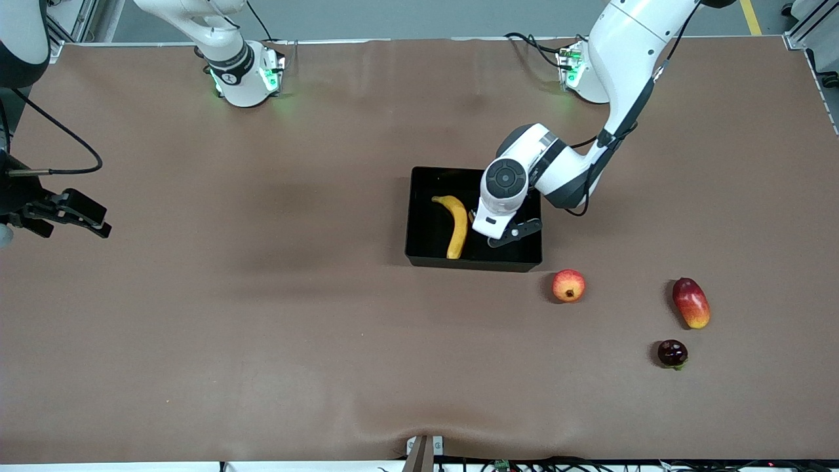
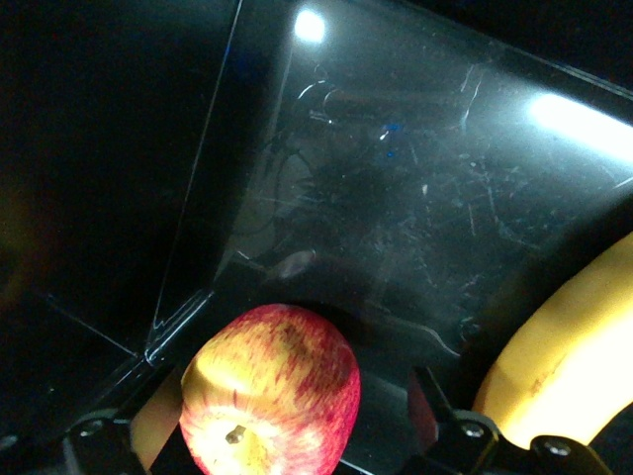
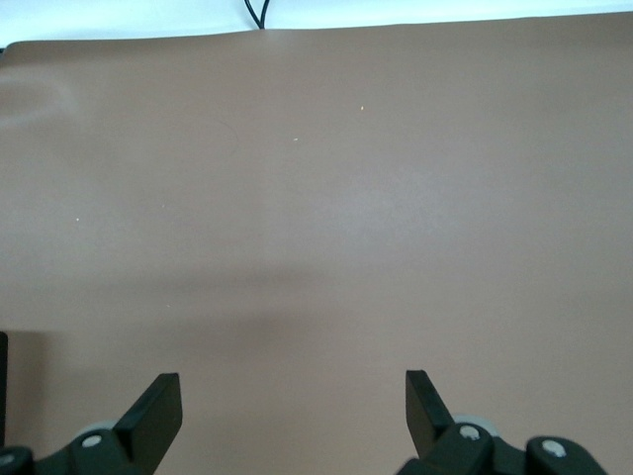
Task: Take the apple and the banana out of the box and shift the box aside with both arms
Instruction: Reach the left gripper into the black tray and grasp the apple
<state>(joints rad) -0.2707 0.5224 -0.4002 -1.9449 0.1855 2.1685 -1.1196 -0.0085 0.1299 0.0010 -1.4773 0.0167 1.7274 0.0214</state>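
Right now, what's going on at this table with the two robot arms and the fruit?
The left tool is down inside the black box, open, with the apple between its fingers, not yet gripped. The banana lies in the box beside it. The right tool waits open over bare table at the right arm's end. Three other fruits sit outside the box, nearer the front camera.

pomegranate [image 1: 568, 286], mango [image 1: 691, 302], dark plum [image 1: 672, 353]
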